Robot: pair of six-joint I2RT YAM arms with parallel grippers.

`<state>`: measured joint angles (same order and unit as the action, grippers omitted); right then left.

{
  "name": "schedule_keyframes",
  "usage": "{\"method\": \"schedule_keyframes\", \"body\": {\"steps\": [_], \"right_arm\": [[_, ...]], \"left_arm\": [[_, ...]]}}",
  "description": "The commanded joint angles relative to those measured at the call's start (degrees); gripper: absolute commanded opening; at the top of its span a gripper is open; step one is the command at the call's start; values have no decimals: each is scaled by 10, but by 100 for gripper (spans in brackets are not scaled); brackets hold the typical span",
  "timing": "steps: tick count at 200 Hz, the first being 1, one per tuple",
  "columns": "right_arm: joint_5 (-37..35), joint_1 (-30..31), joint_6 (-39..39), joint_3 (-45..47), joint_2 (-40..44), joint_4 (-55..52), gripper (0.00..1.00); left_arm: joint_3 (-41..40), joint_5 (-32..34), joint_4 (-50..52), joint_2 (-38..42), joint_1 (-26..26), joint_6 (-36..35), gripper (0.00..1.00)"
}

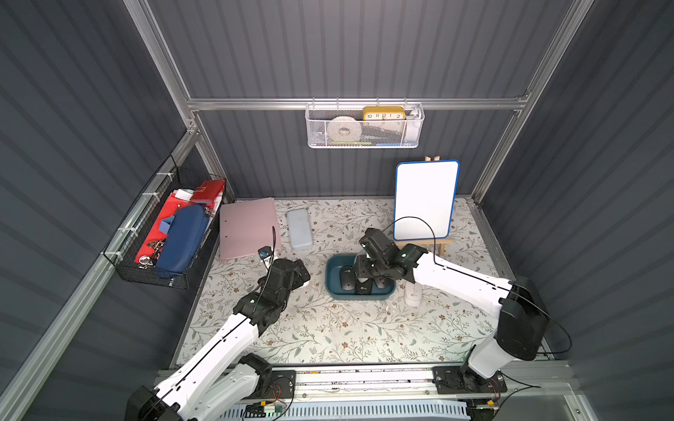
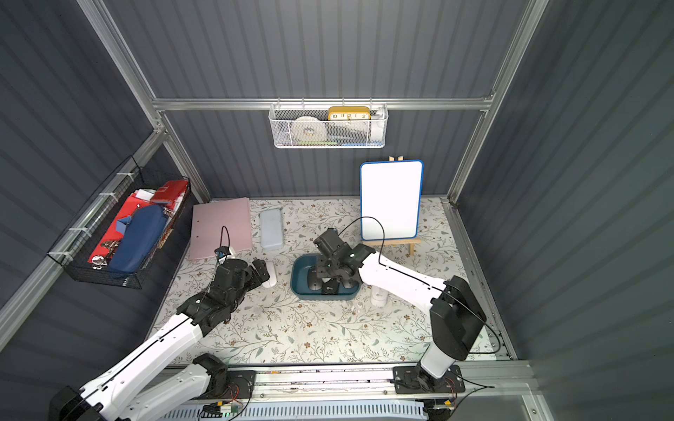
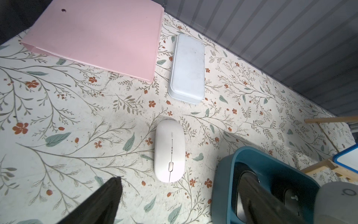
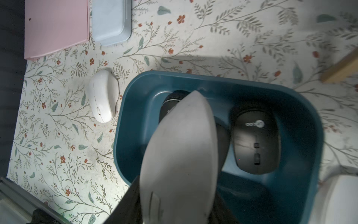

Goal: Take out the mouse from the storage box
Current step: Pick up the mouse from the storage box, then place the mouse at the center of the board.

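Closest to me, the aluminium rail [image 1: 364, 379] carries both arm bases, and beyond it lies a bare stretch of the floral table cover [image 1: 346, 335]. Farther in, the left gripper [image 2: 262, 272] hovers with its fingers spread wide and holds nothing. Just under and beside it, a white mouse [image 3: 169, 151] lies flat on the cover near the storage box [image 4: 302, 108] but clear of its wall. The right gripper [image 1: 363, 279] is held up above that teal tub, its fingers pinched on a pale grey mouse [image 4: 180, 155]. That mouse sits inside the tub's outline, not yet carried past the rim. At least two dark mice [image 4: 255, 143] lie on the tub's floor below it. A white object [image 1: 413, 296] on the tub's other side is probably another mouse, half hidden by the arm. By my reckoning the grasp is made, and the carry past the wall and the set-down on the cover are left. Behind the tub, a pink folder [image 1: 248, 227] and a pale-blue case [image 1: 299, 229] lie side by side, and a whiteboard [image 1: 425, 198] stands on a wooden easel [image 1: 443, 244]. The back wall of grey ribbed panels holds a white mesh basket [image 1: 364, 135] with a yellow clock [image 1: 383, 113]. On the left wall hangs a black wire basket [image 1: 164, 233], stuffed with red and blue things.
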<state>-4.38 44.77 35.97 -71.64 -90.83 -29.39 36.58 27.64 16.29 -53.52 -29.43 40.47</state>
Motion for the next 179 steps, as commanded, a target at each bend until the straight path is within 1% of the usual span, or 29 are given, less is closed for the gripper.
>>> {"method": "schedule_keyframes", "body": {"steps": [1,66,105,136,151,164,179], "right_arm": [[-1,-31,4,35,44,-8,44],[5,-132,-8,136,163,-11,44],[44,-193,-10,184,195,-1,44],[92,-239,-4,226,195,30,44],[115,-257,5,246,186,73,44],[132,-267,9,255,173,93,44],[136,-271,16,254,150,103,44]], "left_arm": [[26,-25,-8,-17,-1,-11,99],[50,-49,-34,-67,-15,-9,99],[64,-37,-36,-92,-39,-7,99],[70,-27,-34,-103,-53,-3,99],[71,-24,-33,-105,-57,-2,99],[73,-23,-32,-107,-59,0,99],[73,-21,-31,-106,-61,2,99]]}}
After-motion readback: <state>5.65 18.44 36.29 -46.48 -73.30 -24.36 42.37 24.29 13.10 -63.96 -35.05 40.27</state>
